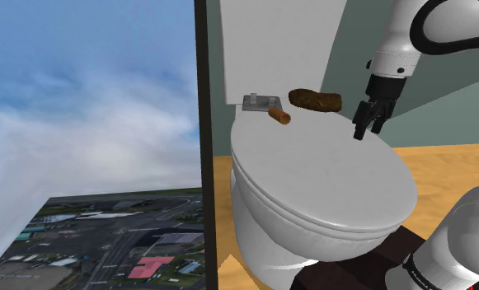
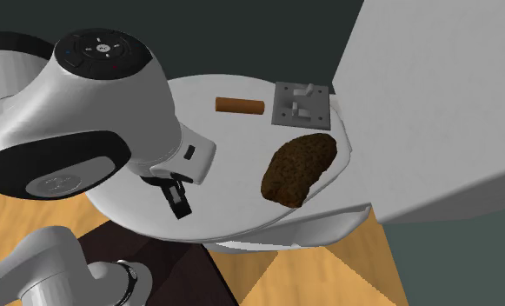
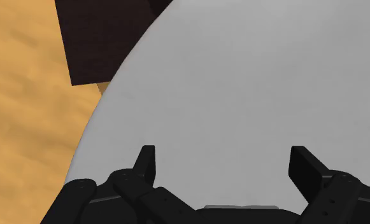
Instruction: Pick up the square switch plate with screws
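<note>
Pretty flat, even light all round, no glare anywhere. The toilet lid (image 1: 328, 177) is a soft pale grey with just a gentle gradient toward its rim, so the light's probably coming from above. The brown lump (image 2: 299, 167) casts barely any shadow. In the wrist view the black gripper (image 3: 225, 164) swallows nearly all surface detail, while the floor (image 3: 30, 114) looks warm and bright.

White arm (image 1: 398, 49) with wrist downward, black tool (image 1: 367, 128) with fingers (image 3: 146, 163) wide apart.

Smooth toilet lid (image 1: 328, 185), rough brown lump (image 2: 299, 167), matt switch plate (image 2: 303, 105)
</note>
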You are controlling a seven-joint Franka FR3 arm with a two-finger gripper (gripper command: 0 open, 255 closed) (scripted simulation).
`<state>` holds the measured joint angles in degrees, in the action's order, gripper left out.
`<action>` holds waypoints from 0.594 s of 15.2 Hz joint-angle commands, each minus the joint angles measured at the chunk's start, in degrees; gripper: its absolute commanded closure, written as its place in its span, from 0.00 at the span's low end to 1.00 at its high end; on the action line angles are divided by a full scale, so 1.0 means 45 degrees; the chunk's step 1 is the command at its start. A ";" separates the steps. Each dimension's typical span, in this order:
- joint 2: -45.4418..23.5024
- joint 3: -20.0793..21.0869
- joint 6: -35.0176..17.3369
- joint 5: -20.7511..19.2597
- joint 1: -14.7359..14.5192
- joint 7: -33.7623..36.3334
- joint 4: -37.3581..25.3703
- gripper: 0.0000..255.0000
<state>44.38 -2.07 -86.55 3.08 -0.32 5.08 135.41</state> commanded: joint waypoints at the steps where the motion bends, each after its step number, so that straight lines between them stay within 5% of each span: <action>1: 0.0000 0.0000 0.0000 0.0000 0.0000 0.0000 0.0000 0.00; 9: -0.4014 0.0633 -0.1072 -0.0197 0.0022 0.0914 -0.3170 0.00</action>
<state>29.27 0.35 -90.92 2.33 -0.21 8.51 123.80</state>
